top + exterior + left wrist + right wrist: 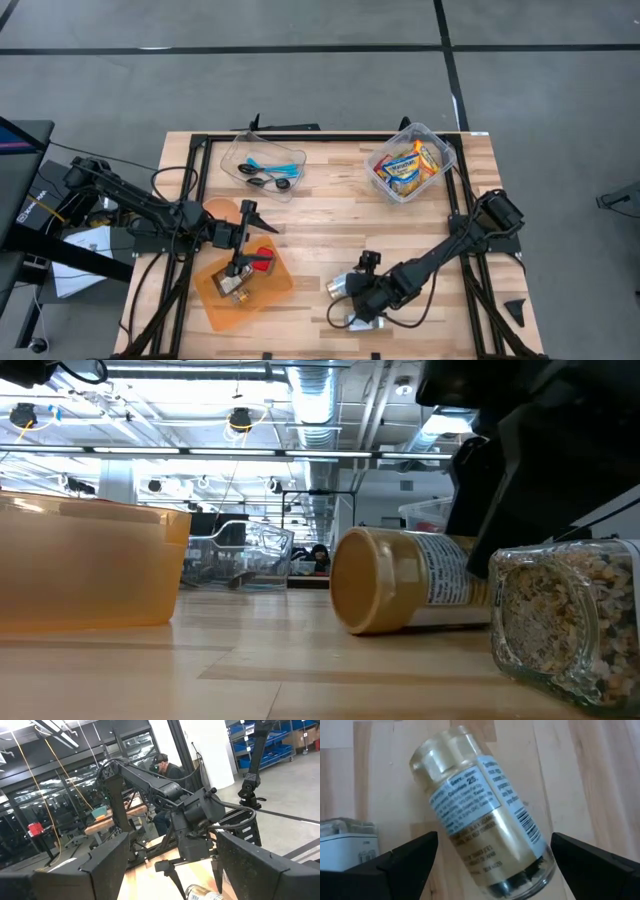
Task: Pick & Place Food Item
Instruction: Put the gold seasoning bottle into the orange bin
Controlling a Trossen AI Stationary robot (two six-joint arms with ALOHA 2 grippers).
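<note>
We see the gold-lidded glass jar with a pale label (480,822) lying on its side near the table's 5 o'clock edge. Our right gripper (490,857) hangs over it, fingers spread and empty, probably lining up to grasp. The left gripper (240,262) waits, open, over the orange plastic tray (215,300) at 7 o'clock.
</note>
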